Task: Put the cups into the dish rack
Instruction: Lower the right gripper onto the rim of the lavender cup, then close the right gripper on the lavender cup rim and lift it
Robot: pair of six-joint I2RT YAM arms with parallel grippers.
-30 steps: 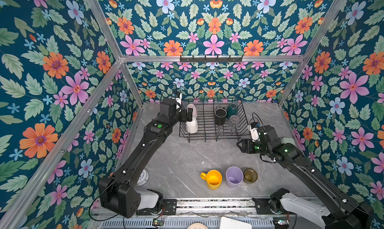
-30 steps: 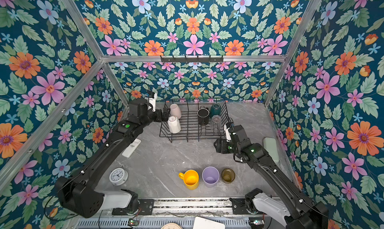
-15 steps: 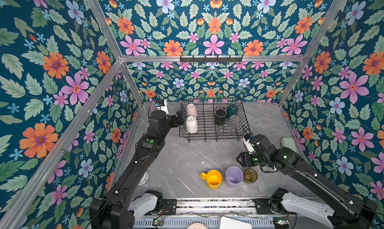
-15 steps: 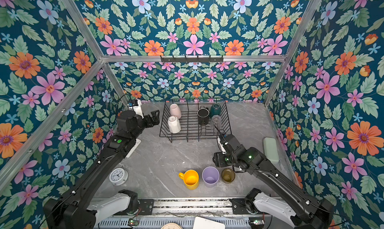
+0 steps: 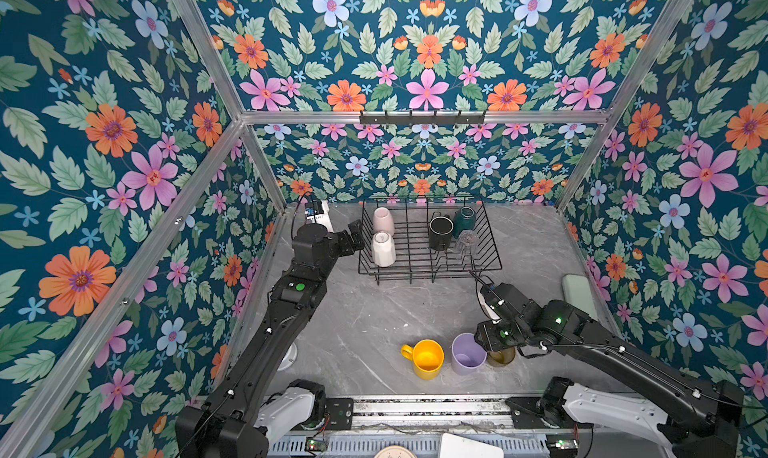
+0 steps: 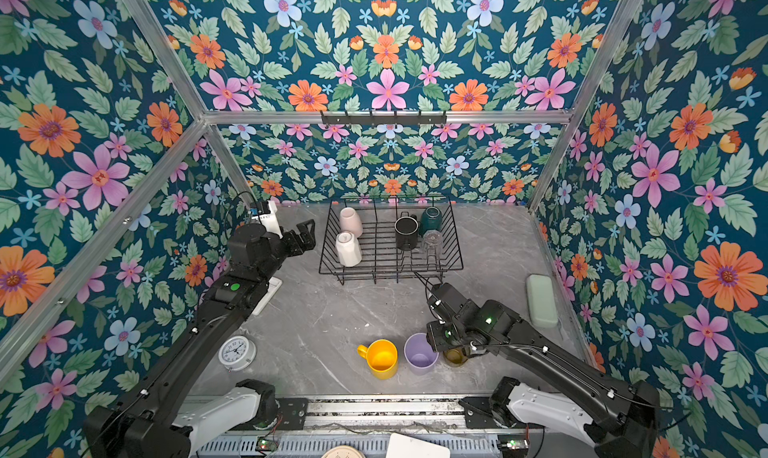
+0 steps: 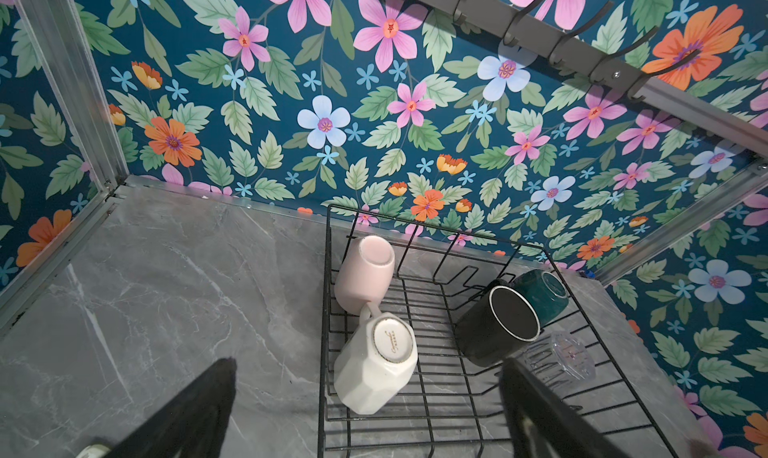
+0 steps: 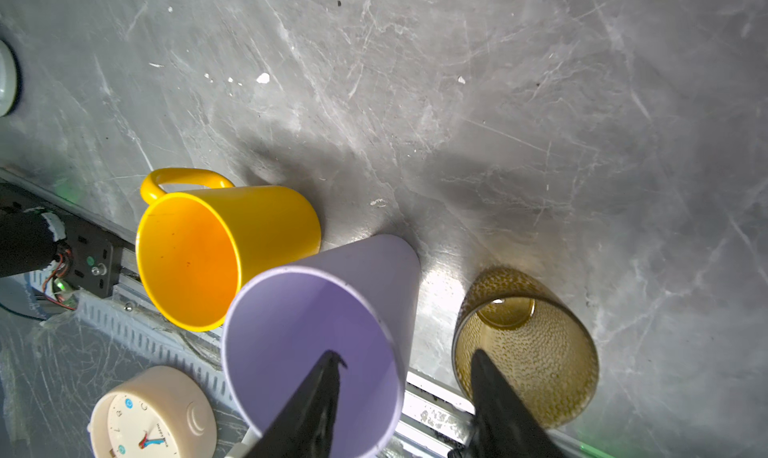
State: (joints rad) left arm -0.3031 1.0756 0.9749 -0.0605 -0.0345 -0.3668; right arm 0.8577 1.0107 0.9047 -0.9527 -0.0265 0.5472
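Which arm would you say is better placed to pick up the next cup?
Right. The right gripper already straddles the lavender tumbler wall on the table; the left gripper hangs open beside the dish rack.

Five cups (image 5: 383, 249) in the black wire dish rack (image 5: 490, 264); yellow mug (image 5: 426, 358), lavender tumbler (image 5: 467, 354), amber glass (image 5: 503, 357) upright out front.

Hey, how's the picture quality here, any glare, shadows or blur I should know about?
Right wrist view: bright glare on the table between lavender tumbler and amber glass, soft shadows behind them, fingers blurred. Left wrist view: fingers dark, out of focus. Both top views: sharp, even light.
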